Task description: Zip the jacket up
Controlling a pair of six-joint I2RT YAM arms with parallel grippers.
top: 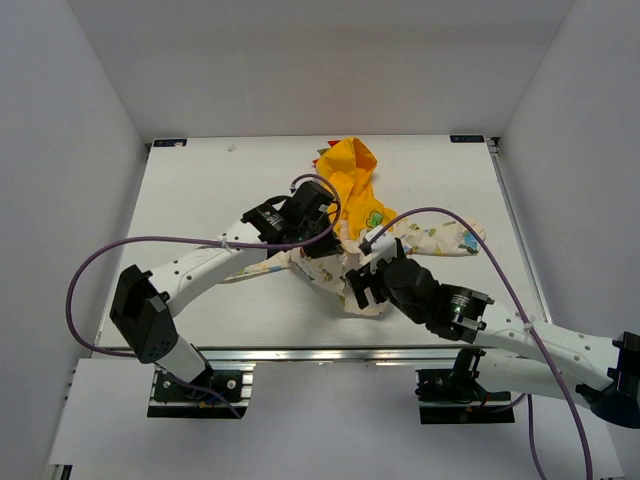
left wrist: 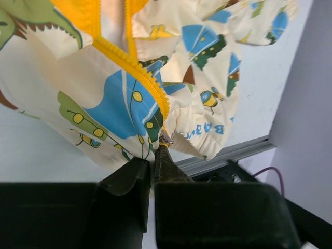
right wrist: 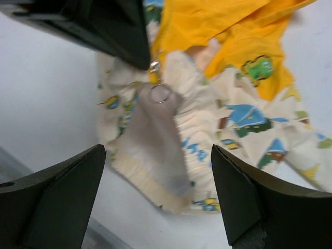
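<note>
Zipping is judged to be at its start. The jacket is spread across the middle of the table, with its yellow hood towards the upper centre of the top view and its hem towards the lower centre.

In the left wrist view the jaws of the left gripper are pressed almost together and pinch the small metal slider at the lower end of the orange zipper strip, just below the middle of that frame. The right gripper is held over the hem with its jaws spread wide and nothing between them. A small metal ring is seen hanging at the slider in the upper centre of the right wrist view.

The next move calls for the hem under the slider to be gripped by the right gripper and kept taut. The slider could then be drawn along the strip towards the hood.

The cloth is cream with blue, green and yellow cartoon prints, soft and rumpled, and the lining and hood are yellow-orange. Whether both rows of teeth are already seated in the slider cannot be told, since the folds hide that spot.
</note>
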